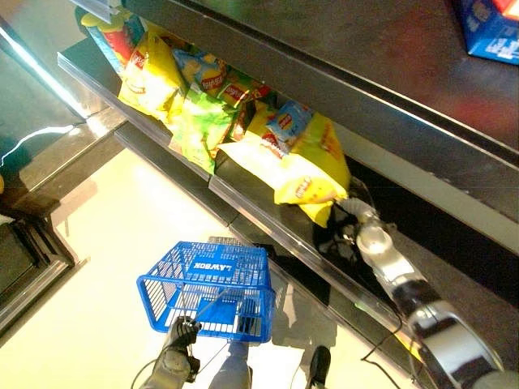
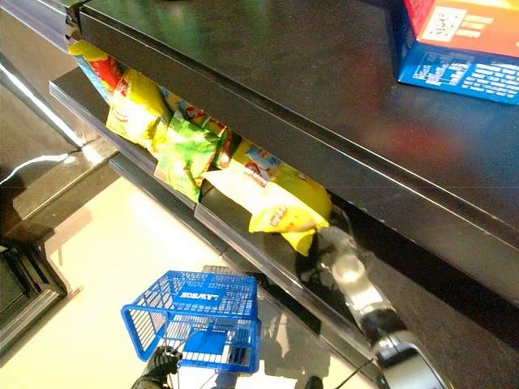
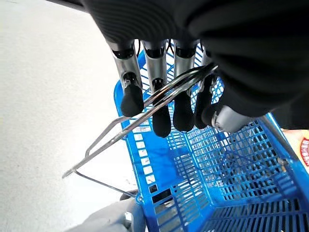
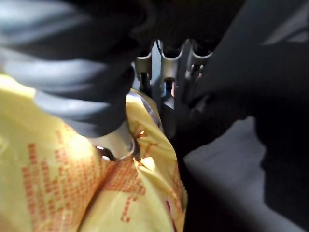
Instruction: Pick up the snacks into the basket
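My right hand [image 1: 350, 217] reaches into the shelf [image 1: 268, 212], thumb pinching the yellow chip bag [image 1: 312, 166] at its lower edge. My left hand [image 3: 164, 96] hangs low, fingers curled round the wire handles [image 3: 145, 113] of the blue basket [image 1: 212, 289].

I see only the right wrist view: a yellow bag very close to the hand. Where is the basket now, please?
Observer: The blue basket hangs over the floor, below the shelf front, on the robot's left side.
Operator: Is it held by something?
Observer: Yes. The left hand has its fingers curled round the wire handles.
Operator: Is a snack inside already?
Observer: The part of its inside that the left wrist view shows is bare mesh.
Operator: Which bag is at my hand?
Observer: The yellow bag at the end of the row of snacks, with the right hand at its lower end.
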Robot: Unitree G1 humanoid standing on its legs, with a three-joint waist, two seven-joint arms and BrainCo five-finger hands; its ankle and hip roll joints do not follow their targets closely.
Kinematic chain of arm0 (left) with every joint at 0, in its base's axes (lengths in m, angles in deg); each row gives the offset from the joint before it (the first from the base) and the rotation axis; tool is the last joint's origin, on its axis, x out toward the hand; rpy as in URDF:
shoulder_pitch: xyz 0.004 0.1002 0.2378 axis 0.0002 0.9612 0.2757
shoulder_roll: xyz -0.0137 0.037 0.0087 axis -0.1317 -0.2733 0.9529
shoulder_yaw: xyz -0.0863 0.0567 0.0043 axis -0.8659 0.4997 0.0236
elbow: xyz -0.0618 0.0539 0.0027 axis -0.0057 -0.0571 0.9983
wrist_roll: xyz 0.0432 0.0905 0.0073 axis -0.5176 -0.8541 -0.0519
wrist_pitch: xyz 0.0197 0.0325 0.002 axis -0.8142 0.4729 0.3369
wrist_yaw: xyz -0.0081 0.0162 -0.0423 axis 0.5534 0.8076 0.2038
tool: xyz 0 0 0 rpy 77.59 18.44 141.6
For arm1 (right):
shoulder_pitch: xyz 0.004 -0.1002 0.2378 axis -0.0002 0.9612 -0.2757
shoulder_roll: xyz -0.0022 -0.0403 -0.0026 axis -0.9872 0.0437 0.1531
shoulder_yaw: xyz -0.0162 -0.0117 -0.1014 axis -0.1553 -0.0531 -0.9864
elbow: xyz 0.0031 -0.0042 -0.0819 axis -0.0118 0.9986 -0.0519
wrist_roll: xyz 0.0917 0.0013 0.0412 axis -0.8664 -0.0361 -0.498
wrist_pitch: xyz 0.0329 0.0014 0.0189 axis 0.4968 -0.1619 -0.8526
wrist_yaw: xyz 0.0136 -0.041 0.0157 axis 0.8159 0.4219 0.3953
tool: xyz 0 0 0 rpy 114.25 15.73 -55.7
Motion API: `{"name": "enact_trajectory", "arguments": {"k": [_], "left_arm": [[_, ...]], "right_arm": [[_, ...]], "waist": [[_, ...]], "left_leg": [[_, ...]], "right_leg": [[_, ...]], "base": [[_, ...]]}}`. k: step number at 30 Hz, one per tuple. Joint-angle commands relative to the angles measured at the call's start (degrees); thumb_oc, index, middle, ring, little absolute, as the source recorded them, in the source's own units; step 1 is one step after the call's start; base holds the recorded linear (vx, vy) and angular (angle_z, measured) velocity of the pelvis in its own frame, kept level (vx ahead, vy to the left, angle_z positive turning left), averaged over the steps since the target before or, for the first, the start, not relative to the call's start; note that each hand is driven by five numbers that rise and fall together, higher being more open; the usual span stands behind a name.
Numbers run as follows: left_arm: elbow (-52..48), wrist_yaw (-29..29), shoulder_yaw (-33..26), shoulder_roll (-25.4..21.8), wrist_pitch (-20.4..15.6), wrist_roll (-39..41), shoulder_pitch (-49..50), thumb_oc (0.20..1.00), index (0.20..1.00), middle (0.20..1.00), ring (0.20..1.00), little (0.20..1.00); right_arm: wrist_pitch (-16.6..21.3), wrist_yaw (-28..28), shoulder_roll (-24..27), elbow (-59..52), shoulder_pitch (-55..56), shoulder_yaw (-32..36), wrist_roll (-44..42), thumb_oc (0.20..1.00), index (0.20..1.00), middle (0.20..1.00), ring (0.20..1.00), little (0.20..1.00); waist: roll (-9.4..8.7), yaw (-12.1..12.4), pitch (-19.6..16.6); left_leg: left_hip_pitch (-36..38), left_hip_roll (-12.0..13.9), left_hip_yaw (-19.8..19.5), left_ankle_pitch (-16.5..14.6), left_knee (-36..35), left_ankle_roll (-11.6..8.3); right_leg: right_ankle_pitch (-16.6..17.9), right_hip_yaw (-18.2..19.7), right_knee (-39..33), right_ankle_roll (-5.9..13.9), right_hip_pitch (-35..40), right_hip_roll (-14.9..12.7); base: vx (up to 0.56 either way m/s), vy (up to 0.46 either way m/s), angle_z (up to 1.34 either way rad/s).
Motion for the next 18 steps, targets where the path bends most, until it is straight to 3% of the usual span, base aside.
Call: {"name": "enact_trajectory", "arguments": {"k": [1, 3, 9, 18], "left_arm": [[3.5, -0.4, -0.2, -2.1, 0.9, -1.7, 1.6, 0.228, 0.228, 0.228, 0.228, 0.228], [4.4, -2.0, -1.2, -2.3, 1.5, -2.8, 1.4, 0.200, 0.200, 0.200, 0.200, 0.200], [6.3, -4.6, -2.9, -2.2, 1.8, -4.2, 1.6, 0.200, 0.200, 0.200, 0.200, 0.200], [8.5, -7.8, -6.1, -1.8, 1.2, -5.6, 3.3, 0.200, 0.200, 0.200, 0.200, 0.200]], "right_arm": [[1.8, -1.0, 5.8, -5.2, 4.6, 4.4, -3.4, 0.200, 0.200, 0.200, 0.200, 0.200], [2.5, -4.3, 8.9, -11.2, 10.1, 8.2, -4.8, 0.200, 0.200, 0.200, 0.200, 0.200], [3.3, -9.7, 11.1, -21.0, 20.6, 15.0, -5.4, 0.200, 0.200, 0.200, 0.200, 0.200], [4.1, -22.2, 8.3, -34.4, 40.6, 22.2, -9.4, 0.200, 0.200, 0.200, 0.200, 0.200]], "waist": [[-1.31, -1.9, -1.1], [-1.86, -3.4, -2.2], [-1.72, -5.6, -4.2], [-1.13, -9.7, -7.6]], "left_leg": [[4.7, -2.3, 3.9, -7.3, 0.0, 0.69], [5.6, -2.1, 4.7, -7.7, 0.0, 0.70], [7.0, -1.9, 6.0, -8.3, 0.0, 0.71], [10.1, -1.3, 9.0, -9.6, 0.0, 0.75]], "right_leg": [[5.3, 6.8, 0.6, 3.99, -6.6, -3.5], [5.1, 7.6, 0.6, 3.89, -6.4, -3.3], [4.9, 8.6, 0.6, 3.91, -5.8, -3.2], [4.1, 11.3, 0.7, 3.86, -4.2, -2.6]], "base": [[0.02, -0.007, -0.06], [0.03, -0.022, -0.06], [0.03, -0.011, -0.22], [0.03, 0.001, -0.17]]}}
